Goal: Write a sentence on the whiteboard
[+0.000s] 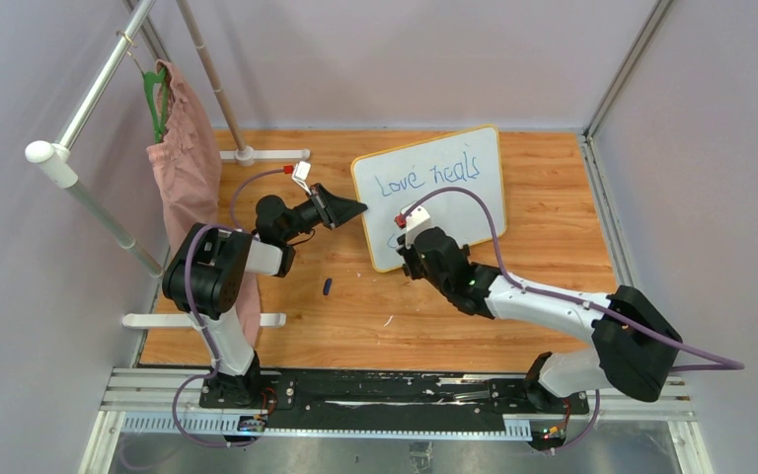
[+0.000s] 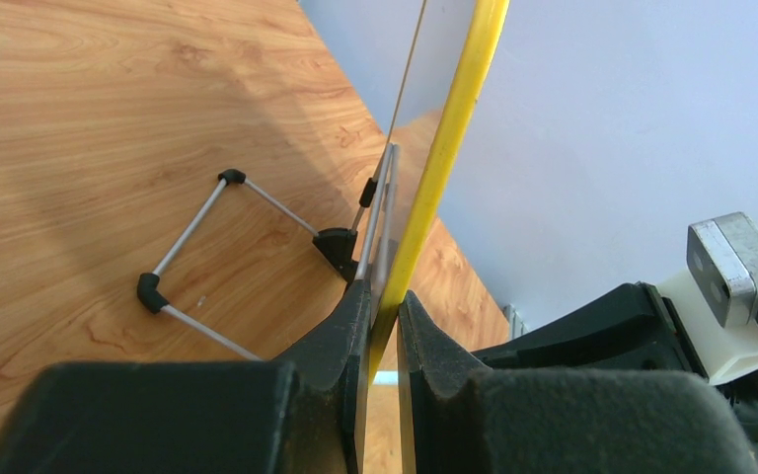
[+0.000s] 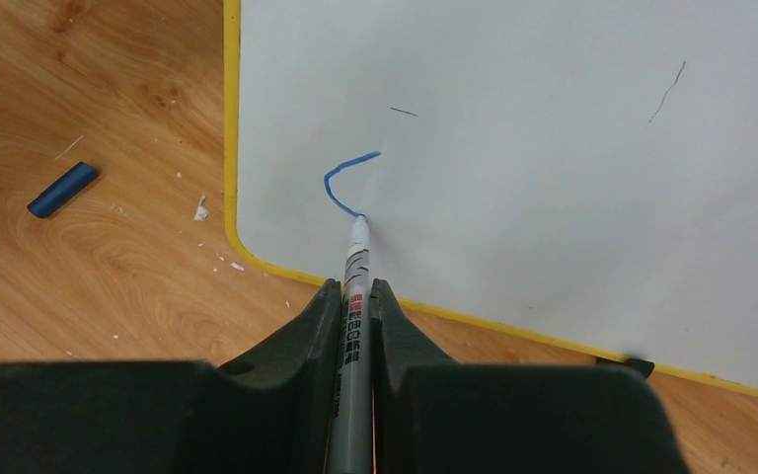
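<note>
The left claw [image 2: 383,301] is almost fully closed, its two fingers pinching the yellow rim of the whiteboard [image 1: 474,212] at the board's left edge. The board stands upright on the table [image 1: 553,178] and runs straight away from this claw, with the rim caught between the fingertips. Just left of those tips, behind the board, a wire stand [image 2: 192,259] with black corners rests on the wood and joins the board's back.

The right claw [image 3: 355,291] is clamped on a marker [image 3: 353,341]. The marker lies lengthwise between the fingers and sticks out past their tips, with its nib touching the white face. From the nib a short blue stroke [image 3: 341,178] curves up and to the left, then back to the right. The board's lower left corner and its yellow rim sit just below and left of this claw's tips.

The sentence [image 1: 426,176] reads "Love heals" in blue. It is higher on the board, beyond the right claw and to the right of the left one.

A blue cap [image 3: 62,190] lies on the table well left of the right claw, off the board, with small white crumbs near it. Far left of the left claw, a pink cloth [image 1: 186,168] hangs on a green hanger [image 1: 155,99] from a white rack [image 1: 89,91]
</note>
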`<state>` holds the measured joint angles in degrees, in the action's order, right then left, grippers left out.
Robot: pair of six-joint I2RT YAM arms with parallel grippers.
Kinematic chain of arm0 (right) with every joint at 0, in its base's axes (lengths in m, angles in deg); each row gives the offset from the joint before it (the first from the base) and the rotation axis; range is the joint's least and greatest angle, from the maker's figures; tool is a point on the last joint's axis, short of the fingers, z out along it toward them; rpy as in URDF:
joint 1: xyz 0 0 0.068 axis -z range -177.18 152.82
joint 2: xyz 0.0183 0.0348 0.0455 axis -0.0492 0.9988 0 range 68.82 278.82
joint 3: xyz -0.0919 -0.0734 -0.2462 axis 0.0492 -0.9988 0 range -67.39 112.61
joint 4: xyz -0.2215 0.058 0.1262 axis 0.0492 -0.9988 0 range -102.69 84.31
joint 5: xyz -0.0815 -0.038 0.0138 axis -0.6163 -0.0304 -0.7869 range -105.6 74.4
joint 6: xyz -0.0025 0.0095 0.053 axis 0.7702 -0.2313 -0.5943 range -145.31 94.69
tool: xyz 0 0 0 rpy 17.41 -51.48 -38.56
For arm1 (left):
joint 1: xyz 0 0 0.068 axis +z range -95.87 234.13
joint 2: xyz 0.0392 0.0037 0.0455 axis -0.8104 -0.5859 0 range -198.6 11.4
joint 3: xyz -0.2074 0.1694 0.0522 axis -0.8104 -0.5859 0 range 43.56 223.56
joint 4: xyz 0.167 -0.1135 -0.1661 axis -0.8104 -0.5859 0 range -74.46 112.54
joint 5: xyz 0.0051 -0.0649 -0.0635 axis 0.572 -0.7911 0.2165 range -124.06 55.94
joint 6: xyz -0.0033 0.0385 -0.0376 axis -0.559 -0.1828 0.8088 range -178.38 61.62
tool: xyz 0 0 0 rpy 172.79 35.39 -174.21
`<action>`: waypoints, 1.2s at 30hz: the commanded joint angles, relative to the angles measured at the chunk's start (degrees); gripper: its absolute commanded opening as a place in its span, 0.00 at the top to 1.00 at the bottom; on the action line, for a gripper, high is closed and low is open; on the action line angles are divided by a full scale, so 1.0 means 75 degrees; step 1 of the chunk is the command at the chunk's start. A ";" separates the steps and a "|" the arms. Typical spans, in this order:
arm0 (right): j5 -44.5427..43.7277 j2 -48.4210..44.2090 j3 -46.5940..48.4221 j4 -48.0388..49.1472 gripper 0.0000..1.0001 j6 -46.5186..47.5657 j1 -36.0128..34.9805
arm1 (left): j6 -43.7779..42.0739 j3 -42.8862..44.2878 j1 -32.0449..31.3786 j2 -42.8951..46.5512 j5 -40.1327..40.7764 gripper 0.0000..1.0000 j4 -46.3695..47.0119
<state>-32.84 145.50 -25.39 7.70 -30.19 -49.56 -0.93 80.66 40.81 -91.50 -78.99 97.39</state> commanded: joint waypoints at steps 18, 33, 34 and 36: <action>-0.0420 0.0284 0.0954 -0.0173 1.00 0.0242 0.0175 | 0.0168 -0.0095 -0.0040 0.0278 -0.0089 0.94 0.0204; -0.0351 0.0182 0.0447 -0.0375 1.00 -0.0041 0.0175 | 0.0176 -0.0087 -0.0040 0.0319 -0.0092 0.94 0.0204; -0.0356 0.0173 0.0421 -0.0387 1.00 -0.0059 0.0175 | 0.0179 -0.0093 -0.0040 0.0324 -0.0092 0.94 0.0204; -0.0363 0.0148 0.0375 -0.0401 1.00 -0.0079 0.0175 | 0.0174 -0.0085 -0.0040 0.0320 -0.0088 0.94 0.0204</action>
<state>-35.09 146.79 -21.07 6.36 -29.86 -49.12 -0.93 80.40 40.81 -91.19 -78.62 97.13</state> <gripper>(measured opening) 0.165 0.163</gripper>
